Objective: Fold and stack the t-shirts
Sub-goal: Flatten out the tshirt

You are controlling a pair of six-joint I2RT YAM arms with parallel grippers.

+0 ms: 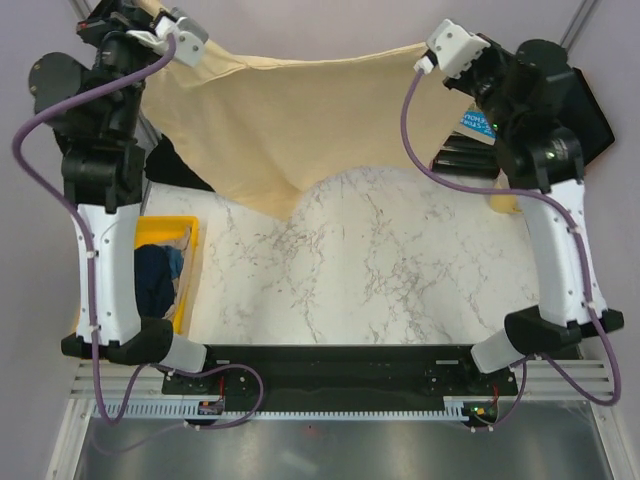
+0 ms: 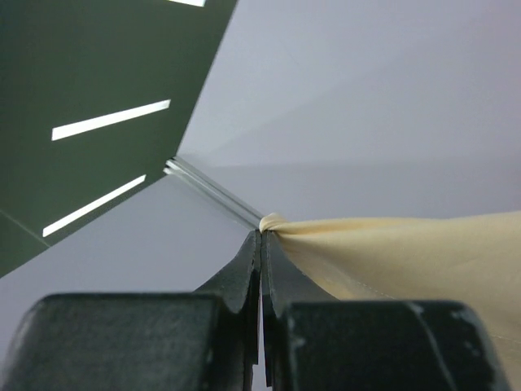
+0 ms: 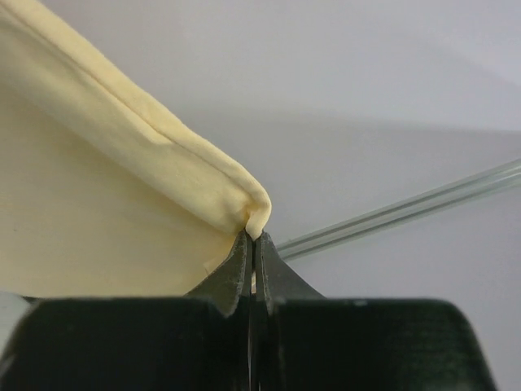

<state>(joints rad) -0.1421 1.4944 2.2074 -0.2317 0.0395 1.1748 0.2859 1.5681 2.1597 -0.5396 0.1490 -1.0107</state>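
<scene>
Marble table (image 1: 400, 270) underneath; cream-yellow t-shirt (image 1: 290, 110) hangs at 12 o'clock, left gripper (image 2: 260, 235) and right gripper (image 3: 253, 239) clenched on its edges (thin pinches). Harder sideways pull could slip cloth free.

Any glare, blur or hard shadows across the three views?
Top external: even light, sharp, no glare on the marble table. Left wrist: cream t-shirt sharp at the fingertips; bright light strips upper left. Right wrist: hem sharp; wall behind unevenly shaded.

The t-shirt (image 1: 280, 120) is soft matt cloth, the table (image 1: 380, 270) smooth and marble-patterned.
</scene>
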